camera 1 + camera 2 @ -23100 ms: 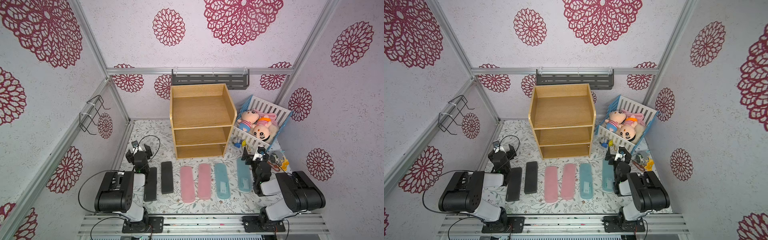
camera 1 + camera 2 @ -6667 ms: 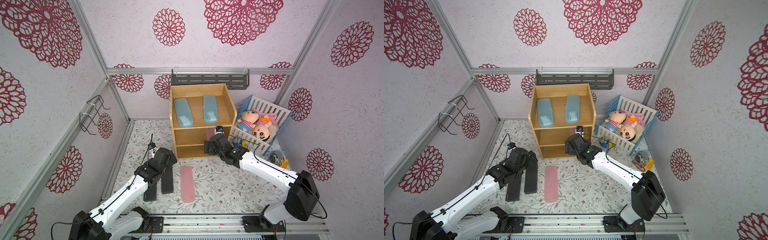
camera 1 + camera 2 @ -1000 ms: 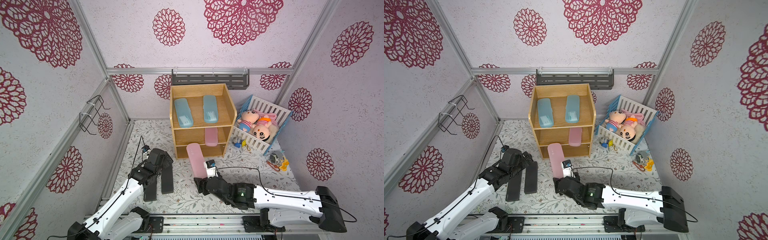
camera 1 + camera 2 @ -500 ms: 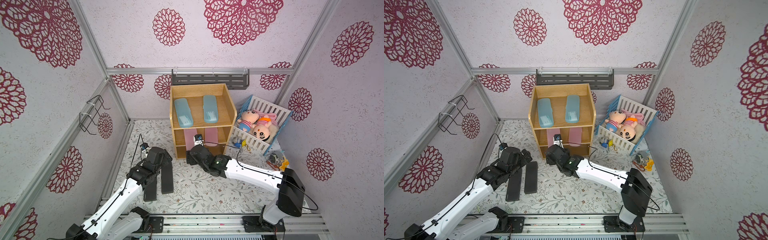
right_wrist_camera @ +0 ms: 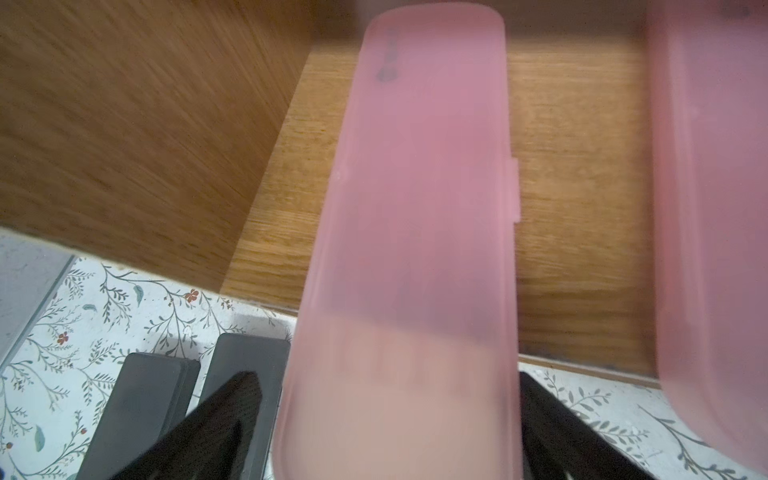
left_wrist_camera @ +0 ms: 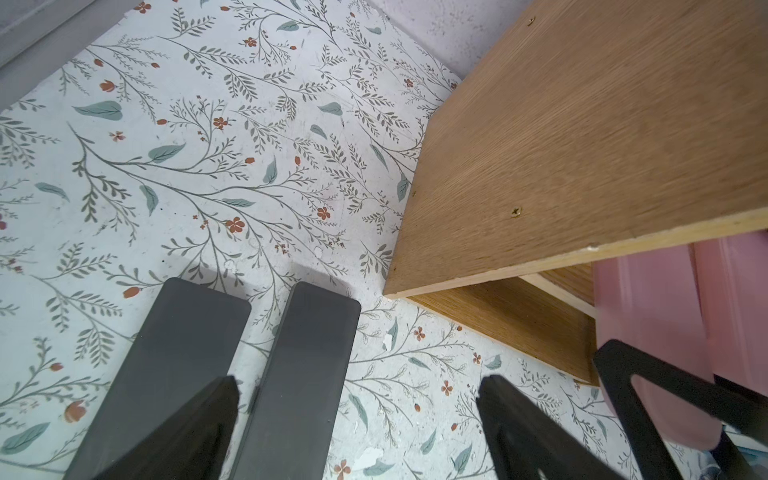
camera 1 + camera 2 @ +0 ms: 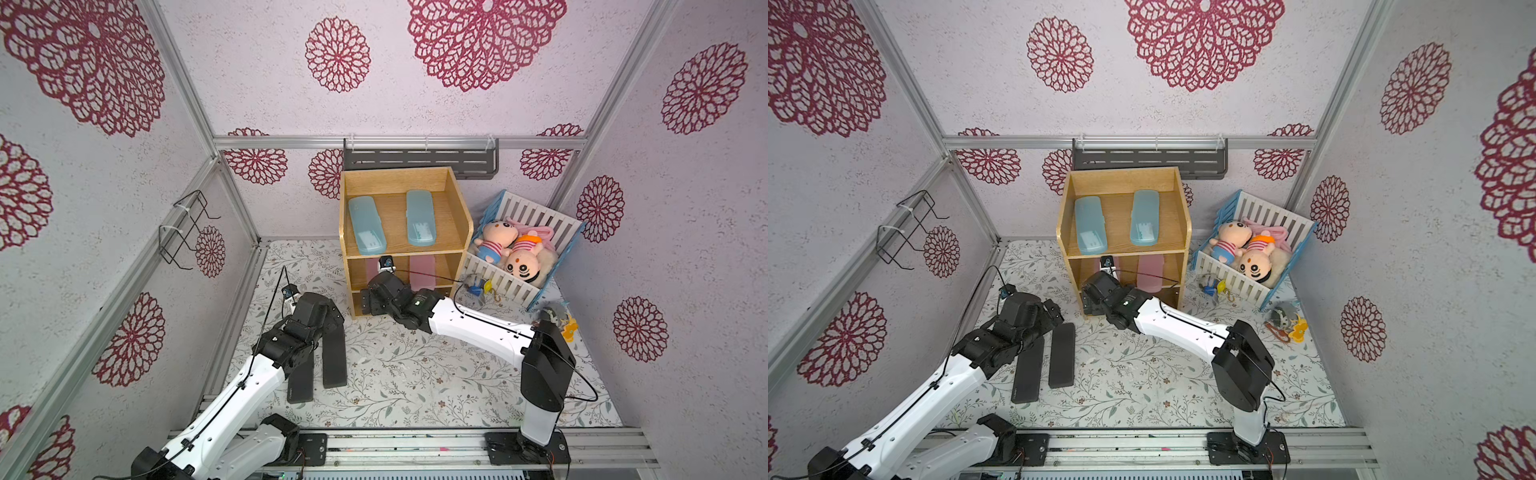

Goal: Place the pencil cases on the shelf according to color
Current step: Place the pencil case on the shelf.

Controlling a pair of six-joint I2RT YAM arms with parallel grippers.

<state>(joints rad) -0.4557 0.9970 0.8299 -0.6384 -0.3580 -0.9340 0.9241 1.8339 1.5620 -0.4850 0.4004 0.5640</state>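
The right arm's fingers stand apart on either side of the near end of a long translucent pink plastic pencil case. A strip of background shows between one finger and the case, so the grip reads as released. This case lies lengthwise on the middle tier of the light wood three-tier open-front shelf, its near end projecting past the tier's front edge, near a second pink pencil case on the same tier. The left arm's fingers are likewise spread and hold nothing. They hover over the shelf-side ends of a matte black flat pencil case and its black twin, which lie side by side on the floral-patterned bench. On the top tier rest a translucent light blue pencil case and a second blue pencil case, set apart. Judged from this layout, blue and pink are sorted, four cases of six. The black pair remains, probably for the lowest tier, which the right arm partly hides.
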